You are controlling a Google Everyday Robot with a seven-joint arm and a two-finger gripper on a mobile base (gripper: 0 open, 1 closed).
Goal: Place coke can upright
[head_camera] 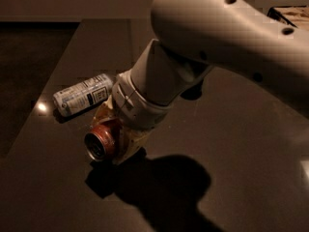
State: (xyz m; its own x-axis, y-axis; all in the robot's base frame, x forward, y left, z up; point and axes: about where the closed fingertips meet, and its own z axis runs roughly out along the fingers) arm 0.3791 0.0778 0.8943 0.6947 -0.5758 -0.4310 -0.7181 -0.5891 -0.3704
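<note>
The coke can [102,138] is reddish-orange with a silver end facing the camera. It lies tilted on its side, held a little above the dark table [231,168] left of centre. My gripper [113,134] is shut on the can, its pale fingers [126,144] on either side of it. The large white arm [217,37] comes in from the upper right and hides the can's far end.
A white and dark labelled can [83,94] lies on its side just behind the gripper to the left. A dark object [192,92] is mostly hidden behind the arm. A crate [292,14] stands at the far right. The table's left edge is close.
</note>
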